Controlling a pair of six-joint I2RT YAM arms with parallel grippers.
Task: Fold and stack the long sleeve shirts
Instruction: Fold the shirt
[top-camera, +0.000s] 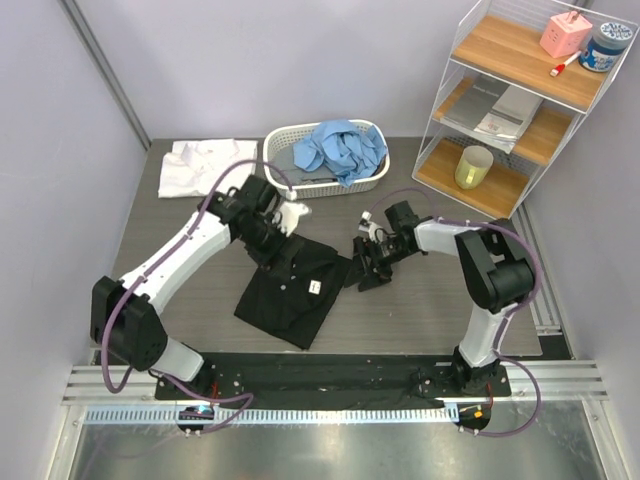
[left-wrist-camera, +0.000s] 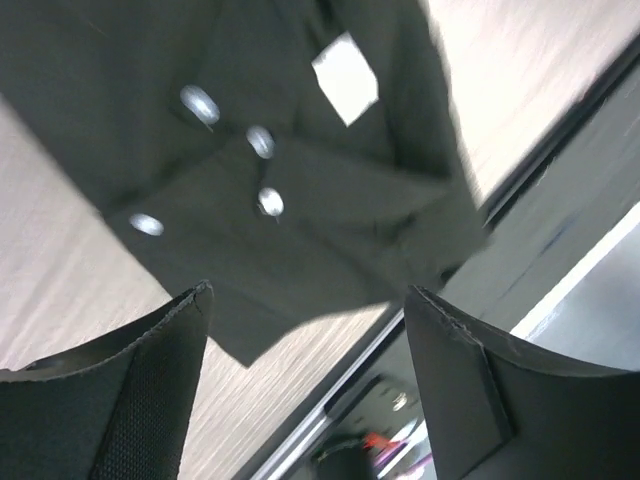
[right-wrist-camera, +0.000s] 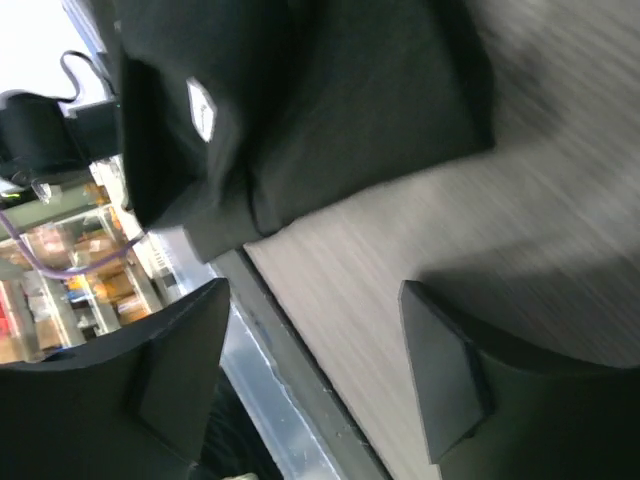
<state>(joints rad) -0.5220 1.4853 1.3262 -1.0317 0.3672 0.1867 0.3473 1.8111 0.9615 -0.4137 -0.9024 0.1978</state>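
A black long sleeve shirt (top-camera: 292, 290) lies folded on the table in front of the arms. Its white buttons and white label (left-wrist-camera: 345, 65) show in the left wrist view. My left gripper (top-camera: 272, 248) hovers over the far left edge of the black shirt (left-wrist-camera: 300, 170). It is open (left-wrist-camera: 310, 291) with nothing between its fingers. My right gripper (top-camera: 366, 262) is just off the black shirt's (right-wrist-camera: 330, 100) right edge. It is also open (right-wrist-camera: 312, 288), over bare table. A white shirt (top-camera: 205, 165) lies at the far left. A light blue shirt (top-camera: 340, 150) sits crumpled in the basket.
The white slatted basket (top-camera: 375, 182) stands at the back centre. A wire shelf unit (top-camera: 520, 100) at the back right holds a yellow cup (top-camera: 473, 167), papers and small containers. The table's near edge meets a metal rail (top-camera: 320, 385).
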